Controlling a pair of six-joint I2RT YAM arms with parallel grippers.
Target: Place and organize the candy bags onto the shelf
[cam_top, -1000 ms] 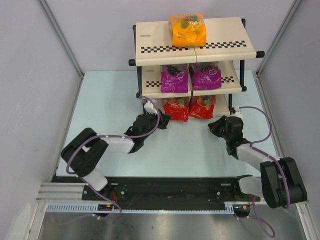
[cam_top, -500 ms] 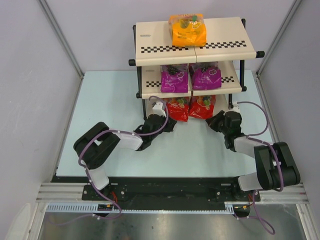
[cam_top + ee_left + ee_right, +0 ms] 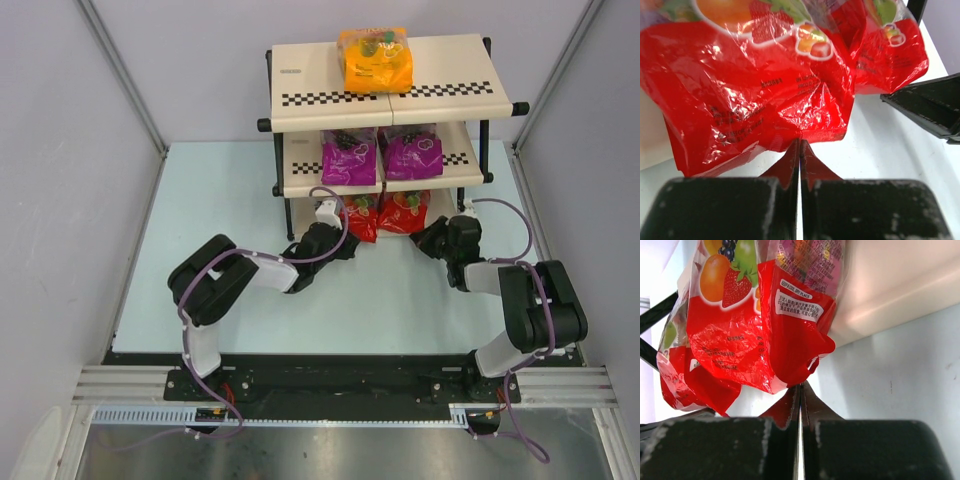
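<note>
**Finding:** all five candy bags are on the shelf (image 3: pixel 310 85). The orange bag (image 3: pixel 375 58) is on the top tier and the purple bags (image 3: pixel 348 160) are side by side on the middle tier. The two red ones are on the bottom tier, with their lower ends jutting out at the front.

**Pincers:** my left pincer (image 3: pixel 800 142) is pressed together, its tip touching the lower seam of the left red bag (image 3: pixel 755 90). My right pincer (image 3: pixel 801 386) is likewise pressed together, at the bottom corner of the right red bag (image 3: pixel 795 340). Neither pinches anything.

**Judgement:** the step in hand looks like nudging both red bags further back.

**Recommendation:** push low and level along the table (image 3: pixel 200 230), slowly and evenly on both sides (the film crumples readily), so the bags slide rather than buckle.

**Views:** only the overhead view shows how the tiers are filled. Only the wrist views show tip against seam, which is hidden from above.
</note>
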